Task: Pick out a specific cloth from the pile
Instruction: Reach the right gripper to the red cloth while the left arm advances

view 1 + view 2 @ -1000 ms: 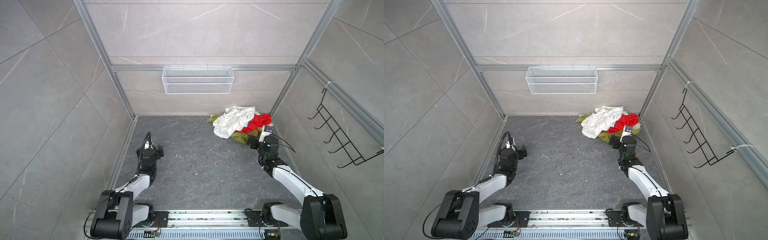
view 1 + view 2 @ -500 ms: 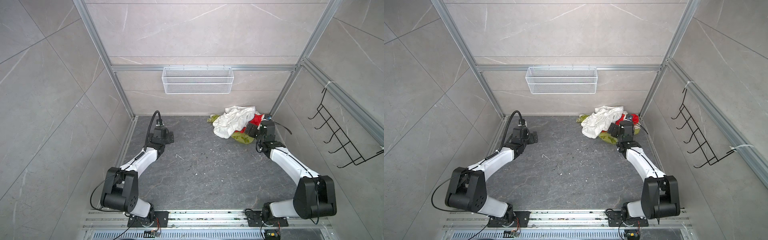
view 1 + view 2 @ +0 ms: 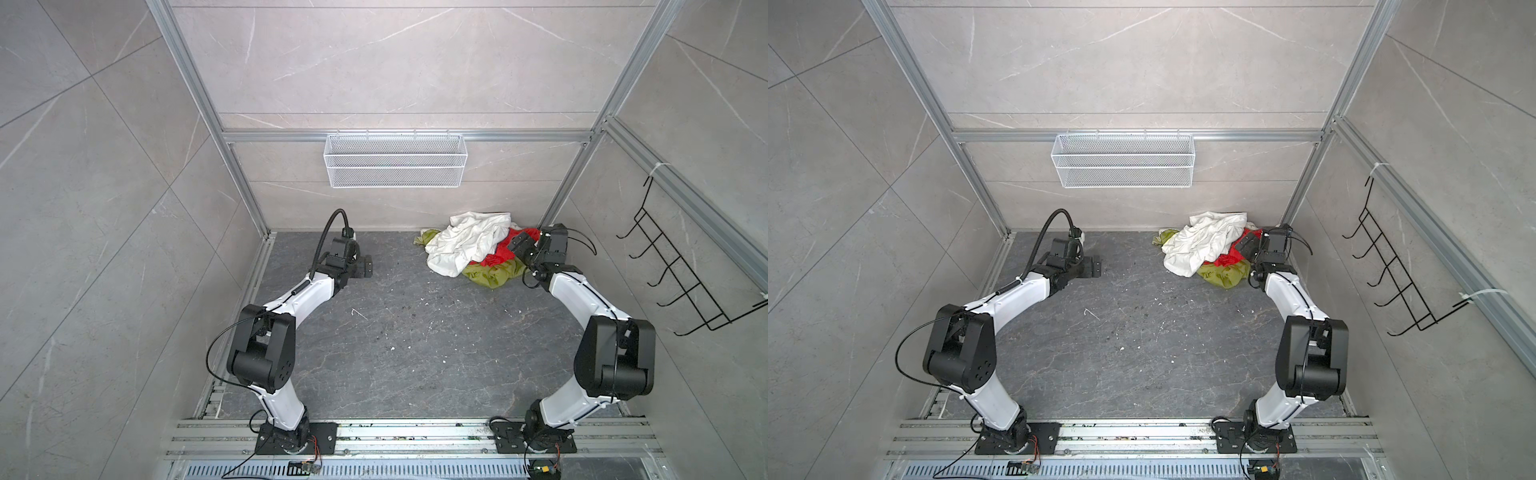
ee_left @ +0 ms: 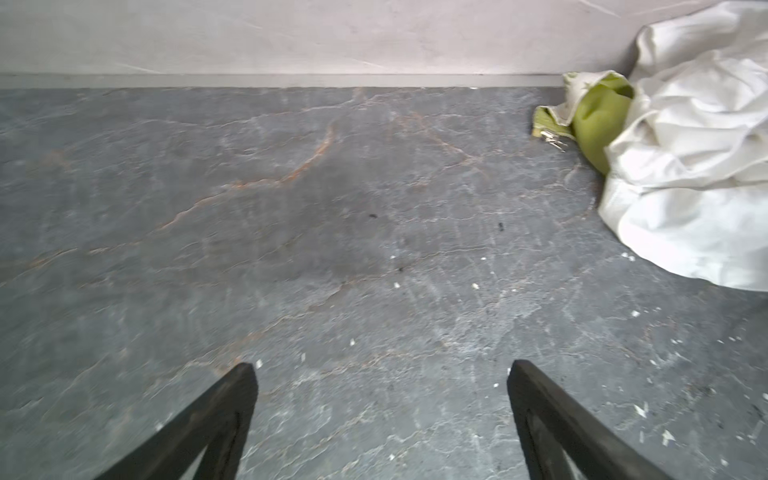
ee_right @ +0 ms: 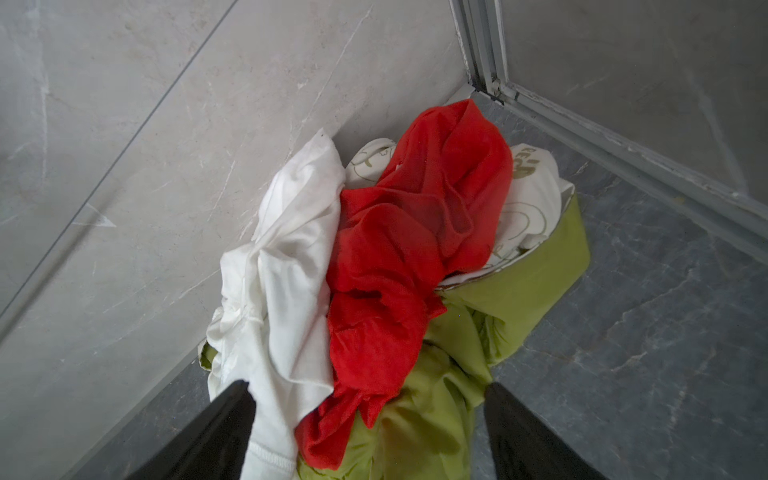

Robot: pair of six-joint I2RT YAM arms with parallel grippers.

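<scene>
The red cloth (image 5: 407, 257) lies crumpled on the pile (image 3: 465, 249) in the back right corner, between a white cloth (image 5: 286, 270) and an olive-green cloth (image 5: 440, 415). In both top views only part of the red cloth (image 3: 500, 252) (image 3: 1228, 261) shows beside my right gripper (image 3: 519, 245) (image 3: 1248, 246). That right gripper (image 5: 368, 388) is open, its fingers either side of the pile's near end, with white, red and green fabric between them. My left gripper (image 3: 368, 266) (image 3: 1096, 266) (image 4: 380, 365) stands open over bare floor, well left of the pile.
A white wire basket (image 3: 395, 166) hangs on the back wall. A black hook rack (image 3: 681, 282) is fixed to the right wall. The back wall and the corner post (image 5: 482, 50) stand right behind the pile. The grey floor (image 3: 415, 332) carries small white specks.
Both arms have stretched away from their bases toward the back wall. The right gripper has come up to the pile and now partly covers the red cloth; the left one moved to the back left floor.
</scene>
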